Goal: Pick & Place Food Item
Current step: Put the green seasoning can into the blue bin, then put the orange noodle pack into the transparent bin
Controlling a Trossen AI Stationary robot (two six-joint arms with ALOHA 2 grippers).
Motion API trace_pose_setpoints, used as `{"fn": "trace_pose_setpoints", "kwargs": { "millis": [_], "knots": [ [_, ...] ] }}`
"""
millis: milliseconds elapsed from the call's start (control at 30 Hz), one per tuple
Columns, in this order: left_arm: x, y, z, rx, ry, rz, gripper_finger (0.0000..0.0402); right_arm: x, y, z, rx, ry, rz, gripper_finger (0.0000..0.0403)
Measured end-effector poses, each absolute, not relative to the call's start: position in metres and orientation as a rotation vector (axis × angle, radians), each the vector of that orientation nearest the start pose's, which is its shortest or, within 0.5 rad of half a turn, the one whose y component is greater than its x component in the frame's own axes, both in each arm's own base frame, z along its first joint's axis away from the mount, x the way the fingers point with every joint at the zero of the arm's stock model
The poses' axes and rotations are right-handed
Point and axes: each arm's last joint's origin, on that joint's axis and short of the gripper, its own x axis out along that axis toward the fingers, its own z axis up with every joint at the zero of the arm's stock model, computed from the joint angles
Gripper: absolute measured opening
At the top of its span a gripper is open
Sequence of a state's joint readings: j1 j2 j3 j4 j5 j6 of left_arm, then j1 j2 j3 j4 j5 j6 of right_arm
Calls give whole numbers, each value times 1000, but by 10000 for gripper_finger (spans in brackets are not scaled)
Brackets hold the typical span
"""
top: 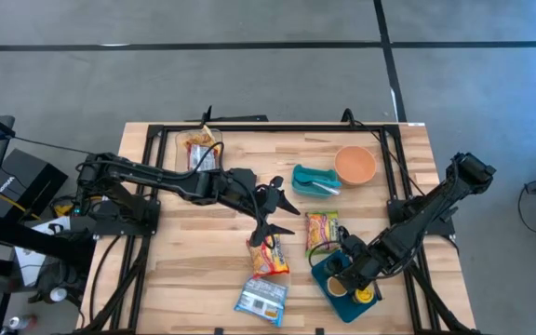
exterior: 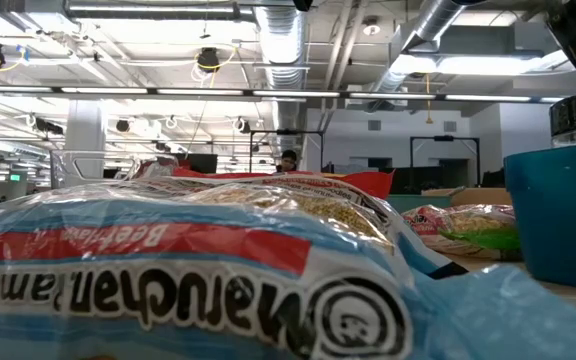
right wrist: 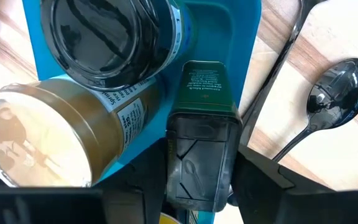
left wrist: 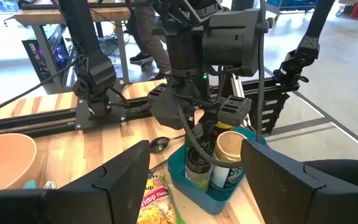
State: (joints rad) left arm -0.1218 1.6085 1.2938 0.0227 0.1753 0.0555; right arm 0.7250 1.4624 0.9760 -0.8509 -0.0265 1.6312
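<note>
Ramen packet nearest; blue bin: three containers | right fingers grasping black-capped green container; left fingers spread

The worktop is made of pale wood planks. A thin black frame runs round its edge. An orange bowl sits near the far right corner. Just beside it is a small teal dish with something shiny lying in it. A shiny metal spoon lies on the wood, and a second dark handle lies next to it. The floor is grey with dark lines. Far back in the room a person stands. Big silver pipes run along the ceiling, with round lamps hanging down.
</note>
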Motion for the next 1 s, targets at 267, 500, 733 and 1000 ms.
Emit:
{"fn": "trace_pose_setpoints", "kwargs": {
  "millis": [267,500,733,1000],
  "knots": [
    [370,-50,321,47,284,-303,246,193,172,210,877,1380,-514,166],
    [370,-50,321,47,285,-303,246,196,169,211,884,1375,-521,206],
    [370,-50,321,47,285,-304,246,199,165,211,897,1431,-491,226],
    [370,-50,321,47,284,-304,246,198,161,217,909,1419,-472,216]
  ]
}}
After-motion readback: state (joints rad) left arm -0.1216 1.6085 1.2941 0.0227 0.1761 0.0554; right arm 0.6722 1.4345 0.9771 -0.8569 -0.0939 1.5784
